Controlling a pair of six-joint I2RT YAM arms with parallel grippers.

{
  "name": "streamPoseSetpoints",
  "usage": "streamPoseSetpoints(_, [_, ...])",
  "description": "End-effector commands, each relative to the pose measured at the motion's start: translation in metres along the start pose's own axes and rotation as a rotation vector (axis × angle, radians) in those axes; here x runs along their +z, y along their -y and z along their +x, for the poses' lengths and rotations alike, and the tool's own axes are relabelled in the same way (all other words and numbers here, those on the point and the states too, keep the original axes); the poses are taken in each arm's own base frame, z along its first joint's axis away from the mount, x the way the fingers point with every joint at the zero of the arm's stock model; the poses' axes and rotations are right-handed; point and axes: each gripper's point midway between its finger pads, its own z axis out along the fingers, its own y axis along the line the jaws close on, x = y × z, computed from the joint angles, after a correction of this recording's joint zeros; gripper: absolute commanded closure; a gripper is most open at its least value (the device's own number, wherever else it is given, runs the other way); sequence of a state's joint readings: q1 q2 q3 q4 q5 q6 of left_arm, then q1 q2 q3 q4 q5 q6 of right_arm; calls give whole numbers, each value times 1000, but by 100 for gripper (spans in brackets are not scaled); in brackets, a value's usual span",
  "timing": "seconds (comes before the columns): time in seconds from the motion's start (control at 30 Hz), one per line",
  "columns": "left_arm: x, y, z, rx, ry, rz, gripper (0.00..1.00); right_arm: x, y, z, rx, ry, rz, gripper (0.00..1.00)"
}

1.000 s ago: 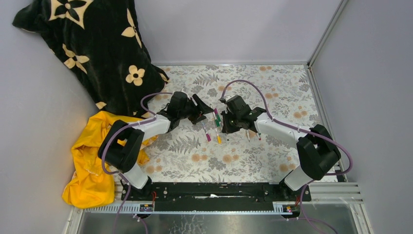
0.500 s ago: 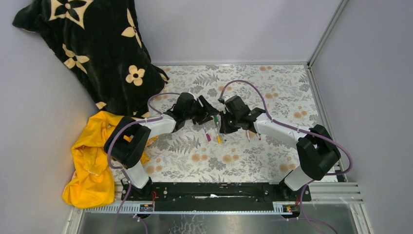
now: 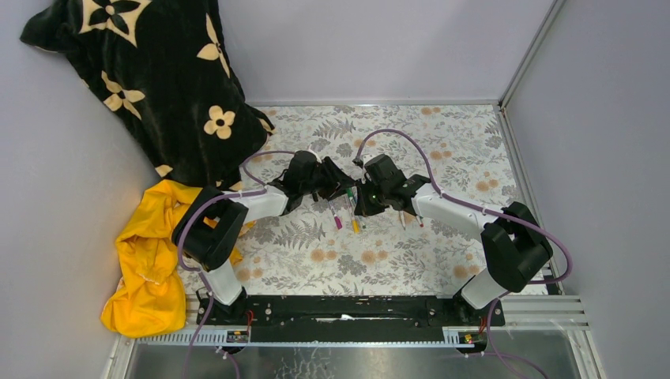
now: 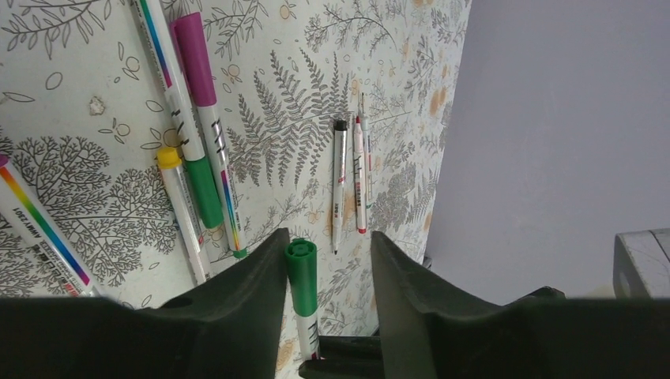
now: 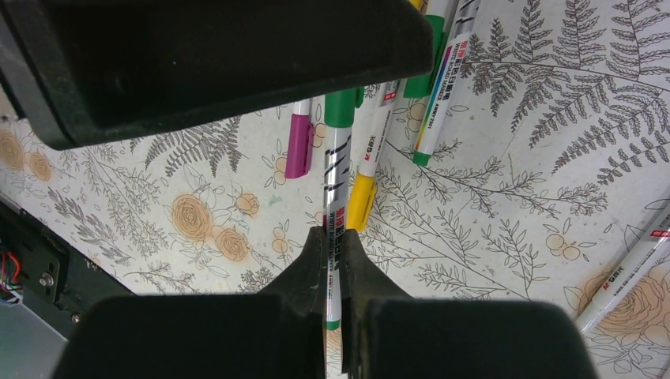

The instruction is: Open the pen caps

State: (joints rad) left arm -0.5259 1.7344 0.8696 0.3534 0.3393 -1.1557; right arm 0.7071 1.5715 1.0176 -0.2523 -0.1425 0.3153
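Near-left edge: yellow cloth (image 3: 146,260) bunched, half off the fern-print table cover (image 3: 316,260).

Mid-table, both arms meet tip to tip.
- Right gripper (image 5: 335,245): jaws clamped on the white barrel of the held pen (image 5: 336,181), which is lifted clear of the cover.
- Left gripper (image 4: 328,245): jaws apart, straddling the green cap (image 4: 301,272) of that pen. The cap lies against one finger with a gap to the other, and is on the barrel.

Beneath: loose pens (image 3: 338,221) flat on the cover, all capped. Magenta cap (image 5: 299,146) and yellow cap (image 5: 362,201) lie side by side.
- "M&G" is printed on the yellow-capped barrel and on another pen (image 5: 624,276) at the lower right.
- The rainbow-striped barrel (image 4: 39,225) carries a code, only partly legible.

Far-left corner: black cloth (image 3: 150,71) with cream flowers, against the wall.
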Motion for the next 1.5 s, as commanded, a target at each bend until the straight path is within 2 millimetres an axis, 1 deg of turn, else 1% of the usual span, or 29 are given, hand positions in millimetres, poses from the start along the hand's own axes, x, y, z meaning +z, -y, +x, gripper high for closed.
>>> streamPoseSetpoints(0.0, [3, 25, -4, 25, 5, 88, 55, -17, -22, -28, -14, 89, -67, 100])
streamPoseSetpoints(0.1, [4, 25, -3, 27, -1, 93, 61, -17, -23, -28, -15, 92, -66, 100])
streamPoseSetpoints(0.17, [4, 25, -2, 30, -4, 97, 67, -18, -22, -29, -14, 95, -63, 100])
streamPoseSetpoints(0.3, [2, 26, -1, 39, -7, 109, 82, -19, -21, -30, -13, 101, -58, 100])
streamPoseSetpoints(0.43, [0, 26, 0, 52, -5, 115, 99, -22, -21, -31, -15, 108, -54, 100])
streamPoseSetpoints(0.53, [-4, 26, -1, 53, 13, 115, 100, -23, -22, -33, -15, 114, -52, 100])
streamPoseSetpoints(0.63, [-6, 28, -4, 56, 30, 117, 100, -25, -24, -36, -10, 127, -62, 84])
streamPoseSetpoints(0.77, [-7, 31, -5, 53, 31, 124, 100, -23, -28, -41, -10, 128, -74, 72])
streamPoseSetpoints(0.83, [-8, 33, -5, 53, 30, 130, 100, -22, -29, -43, -9, 129, -78, 70])
streamPoseSetpoints(0.93, [-8, 36, -5, 54, 30, 135, 100, -20, -30, -45, -8, 128, -82, 69])
streamPoseSetpoints(1.13, [-10, 40, -5, 48, 26, 151, 100, -11, -28, -45, -5, 111, -70, 71])
streamPoseSetpoints(1.33, [-14, 46, -4, 43, 23, 171, 100, -1, -24, -44, -1, 99, -51, 78])
streamPoseSetpoints(1.4, [-14, 48, -4, 37, 21, 178, 100, 1, -22, -44, -1, 97, -43, 87])
streamPoseSetpoints(1.43, [-15, 48, -4, 35, 24, 178, 100, 1, -21, -43, 1, 95, -39, 95])
streamPoseSetpoints(1.47, [-15, 47, -5, 35, 27, 174, 100, 2, -21, -42, 1, 90, -35, 100])
